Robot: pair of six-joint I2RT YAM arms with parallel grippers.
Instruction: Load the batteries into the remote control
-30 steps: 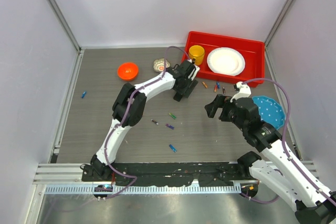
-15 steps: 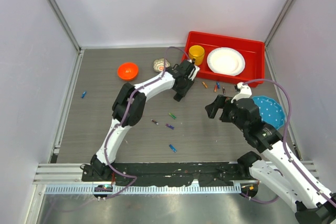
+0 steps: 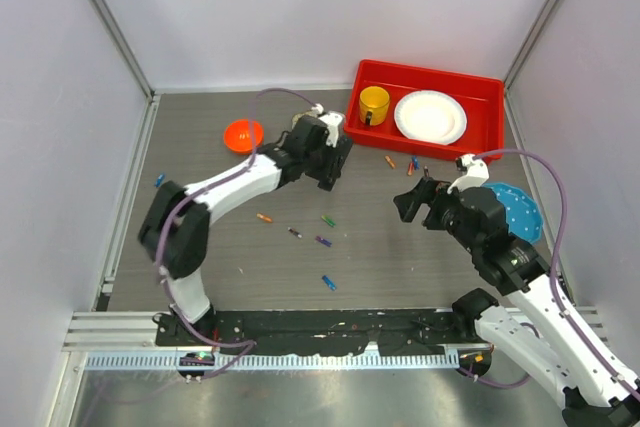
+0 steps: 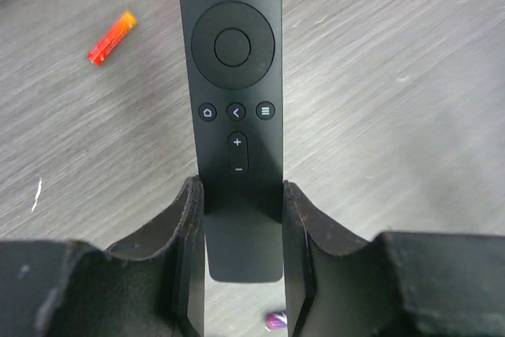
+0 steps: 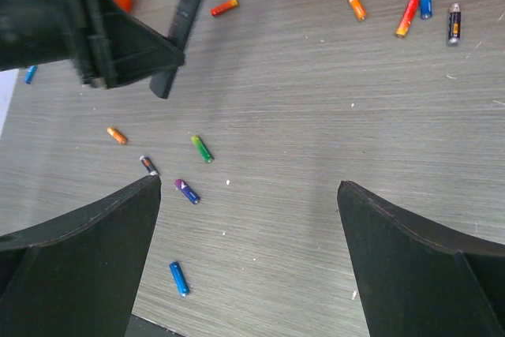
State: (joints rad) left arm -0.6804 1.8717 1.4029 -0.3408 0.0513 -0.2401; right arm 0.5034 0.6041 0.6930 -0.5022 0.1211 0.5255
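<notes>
The left end effector (image 4: 243,203) grips the slim black remote control (image 4: 235,45) with buttons showing, so better turn it over slowly; the right end effector (image 5: 246,187) is open.

Black remote control (image 4: 237,76), multicoloured batteries (image 5: 202,148)

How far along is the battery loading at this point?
Done: the left gripper grips the remote control, buttons facing its camera. In hand: nothing else; the right gripper is open and empty. Left: all visible batteries lie loose on the table; the remote's back is out of view.
</notes>
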